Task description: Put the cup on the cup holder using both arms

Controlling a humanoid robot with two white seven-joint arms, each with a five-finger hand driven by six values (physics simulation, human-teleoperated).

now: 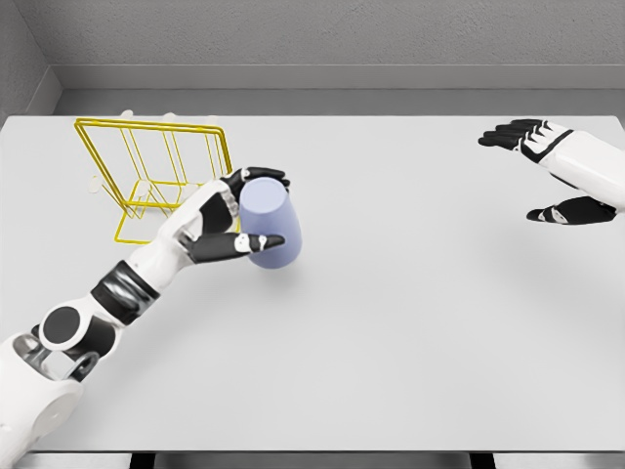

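One yellow wire cup holder (156,176) stands at the far left of the white table (410,322), its frame upright and its base rails flat on the surface. Just to its right, the left hand (229,220) grasps the single cup (268,227), a pale lavender tumbler: black fingers curl over its top edge on the far side and the thumb presses along its near side. The cup is tilted, its closed end turned up toward the camera. It lies close beside the holder's right edge but not on the rack; whether it touches the table cannot be told. The left arm runs down to the lower left corner. Well apart, at the right edge of the table, the right hand (547,171) hovers with its fingers spread and relaxed, holding nothing, thumb set apart below the other fingers.
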